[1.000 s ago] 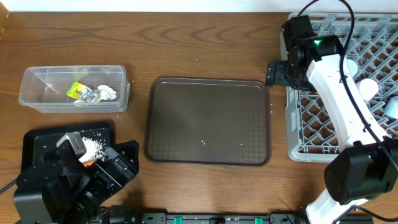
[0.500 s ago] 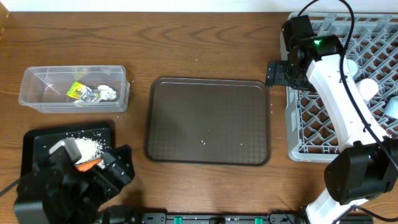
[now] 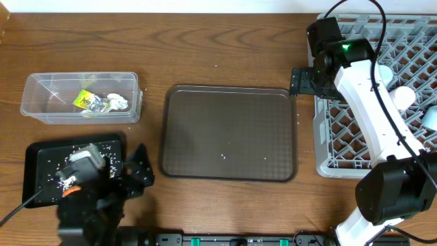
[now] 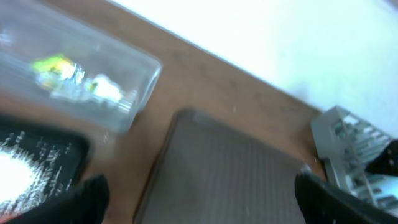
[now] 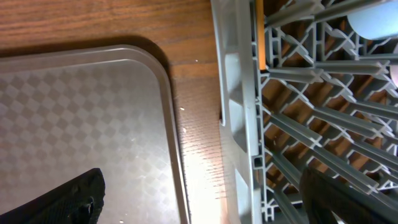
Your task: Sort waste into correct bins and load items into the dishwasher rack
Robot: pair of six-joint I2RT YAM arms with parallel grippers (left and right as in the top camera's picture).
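— Wooden desk [image 3: 225, 48] looks nearly tidied. What has changed?

— Only the left arm. Over the last second it has swung round above the black tray [image 3: 34, 160]. Its wrist view is smeared, so it is on the move. The right arm has hardly stirred.

— How do the left fingers [image 4: 93, 196] stand?

— Wide apart, with nothing between them. The rice [image 3: 66, 176] lies on the black tray, low to their left. The tub [image 3: 41, 109] holding the wrapper [image 3: 83, 100] is ahead and to the left, and the brown tray [image 3: 229, 130] is straight ahead.

— And the carrot [image 3: 70, 192]?

— It peeps out at the arm's edge beside the rice, further left than before. I cannot tell whether it was shifted or the arm just hides it differently.

— The other side?

— The right fingers [image 5: 74, 199] are also apart and empty. One hangs over the brown tray's corner and the other over the rack [image 3: 328, 137], with a strip of desk between.

— What does that mean for the job?

— I judge the sorting done, or nearly. Scraps are in the black tray, the wrapper is in the tub and a cup [image 3: 404, 96] is in the rack. The left arm seems to be pulling clear. I see no plate or chopsticks; they may lie under the right arm.
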